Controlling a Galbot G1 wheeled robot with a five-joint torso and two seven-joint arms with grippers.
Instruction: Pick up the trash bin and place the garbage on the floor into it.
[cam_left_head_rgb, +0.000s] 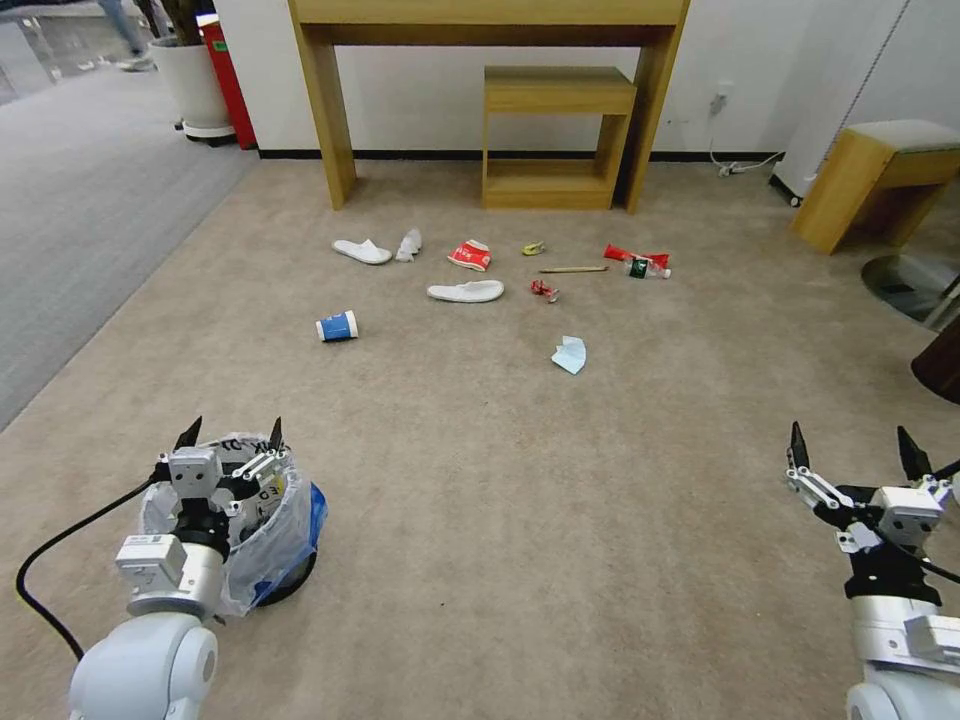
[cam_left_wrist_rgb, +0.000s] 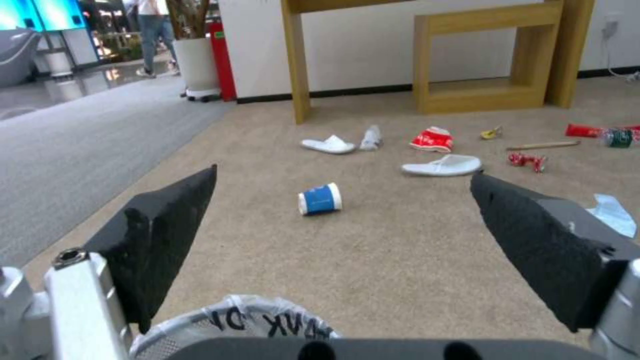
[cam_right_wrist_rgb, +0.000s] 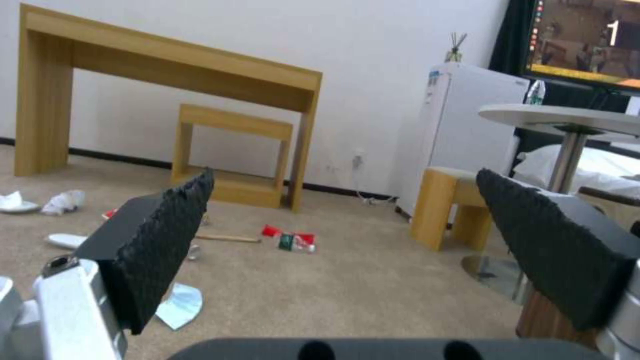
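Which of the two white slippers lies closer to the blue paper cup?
The nearer slipper, just beyond and right of the blue-white paper cup. The other slipper lies farther back, beside the crumpled tissue.

We're looking at what reads as a hotel-style guest room, or a mock-up of one. Beige short-pile carpet (cam_left_head_rgb: 520, 480) covers most of the floor, and against the far white wall stands a tall wooden console table (cam_left_head_rgb: 488, 60) with a smaller wooden bench (cam_left_head_rgb: 556, 135) tucked under it. Off to the right there's a padded wooden stool (cam_left_head_rgb: 880, 175), a white mini fridge (cam_right_wrist_rgb: 467, 135), a round pedestal table (cam_right_wrist_rgb: 567, 117) and white bedding (cam_right_wrist_rgb: 587, 172) behind it. Two white disposable slippers (cam_left_head_rgb: 465, 291) lie on the carpet. Far left, grey ribbed carpet (cam_left_head_rgb: 90, 210) leads out past a white plant pot (cam_left_head_rgb: 190, 85), like a corridor or lobby.
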